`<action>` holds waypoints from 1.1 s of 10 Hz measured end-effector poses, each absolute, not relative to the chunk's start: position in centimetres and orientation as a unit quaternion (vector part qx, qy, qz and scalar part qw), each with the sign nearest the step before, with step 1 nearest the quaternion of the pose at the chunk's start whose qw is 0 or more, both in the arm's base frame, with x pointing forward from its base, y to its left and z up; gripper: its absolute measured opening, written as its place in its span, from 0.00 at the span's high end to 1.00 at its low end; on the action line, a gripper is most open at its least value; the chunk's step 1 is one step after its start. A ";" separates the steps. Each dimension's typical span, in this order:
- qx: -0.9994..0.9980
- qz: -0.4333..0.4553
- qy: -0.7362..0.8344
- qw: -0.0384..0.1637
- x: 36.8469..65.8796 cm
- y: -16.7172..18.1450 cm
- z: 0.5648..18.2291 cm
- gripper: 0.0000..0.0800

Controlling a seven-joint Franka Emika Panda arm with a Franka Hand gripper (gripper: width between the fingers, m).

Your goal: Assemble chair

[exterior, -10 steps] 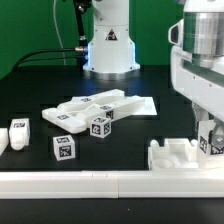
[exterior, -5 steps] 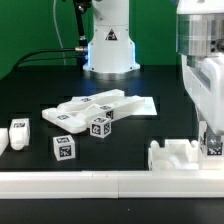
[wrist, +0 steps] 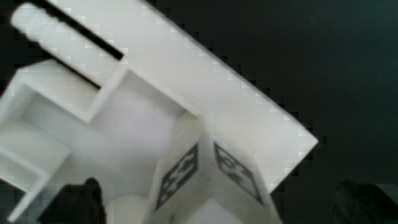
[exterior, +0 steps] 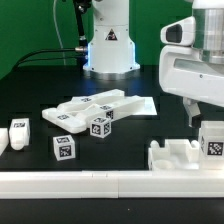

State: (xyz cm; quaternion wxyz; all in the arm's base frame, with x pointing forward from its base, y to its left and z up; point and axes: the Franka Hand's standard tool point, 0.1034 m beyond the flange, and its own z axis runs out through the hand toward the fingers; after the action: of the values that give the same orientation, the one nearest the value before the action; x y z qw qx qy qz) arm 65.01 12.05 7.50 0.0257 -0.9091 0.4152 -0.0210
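White border rail (exterior: pixel 70 183) along black table (exterior: pixel 40 95)

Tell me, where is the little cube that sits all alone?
In the exterior view, the lone tagged cube sits toward the left, just behind the long white rail, in front of the flat slabs.

I'm looking at a robotics lab: black counter (exterior: pixel 30 100), green backdrop (exterior: pixel 30 30), trailing cables (exterior: pixel 32 57), the arm's white base (exterior: pixel 108 45), tagged blocks (exterior: pixel 64 148).
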 end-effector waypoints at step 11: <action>-0.901 -0.041 0.431 0.031 65.6 11.0 7.1 0.65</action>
State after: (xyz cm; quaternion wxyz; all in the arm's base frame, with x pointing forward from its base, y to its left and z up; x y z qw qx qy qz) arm 65.59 10.99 7.15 0.0308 -0.9010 0.4309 -0.0410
